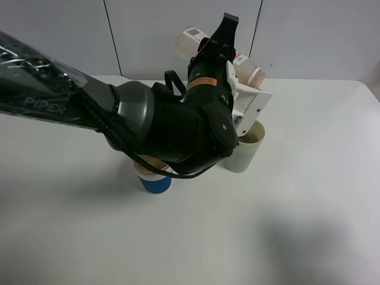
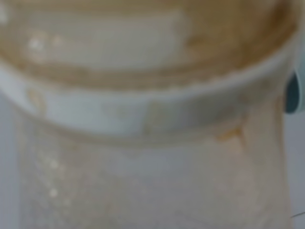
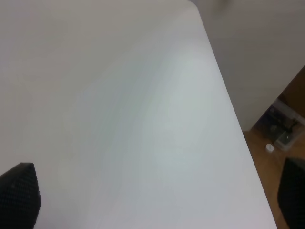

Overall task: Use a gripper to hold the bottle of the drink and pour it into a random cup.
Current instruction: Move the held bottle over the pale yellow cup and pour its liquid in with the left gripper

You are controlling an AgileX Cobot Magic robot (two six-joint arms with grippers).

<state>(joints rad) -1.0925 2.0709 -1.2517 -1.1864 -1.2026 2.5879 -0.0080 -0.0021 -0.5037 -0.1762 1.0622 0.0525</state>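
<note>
Bottle (image 1: 248, 69) sits clamped in the left claw (image 1: 221, 44), jaws closed round its middle. It is tipped well over, with the neck pointing to 4 o'clock. From the high view it hangs above the table (image 1: 309, 196), at 12 o'clock from the cup (image 1: 242, 155). Cup stands upright just to 3 o'clock of table centre, with brown drink showing inside the rim. Blue cup (image 1: 155, 183) stands near it at 8 o'clock, half under the arm.

Step judged: the pour. To do it well, the mouth should sit directly over the cup opening and low to the rim. The tilt should be increased slowly and the grip held firm. A mouth off-line would spill on the table, and a sweep of the wrist could knock the cup.

Not verifiable: no stream is visible, and the arm covers part of the cup rim, so mouth-to-rim alignment cannot be confirmed. Left wrist view gives only a blurred close-up of the bottle (image 2: 152, 109), and the drink level inside is unreadable. Right claw (image 3: 155, 195) hangs over bare table, fingertips wide apart, holding nothing.
</note>
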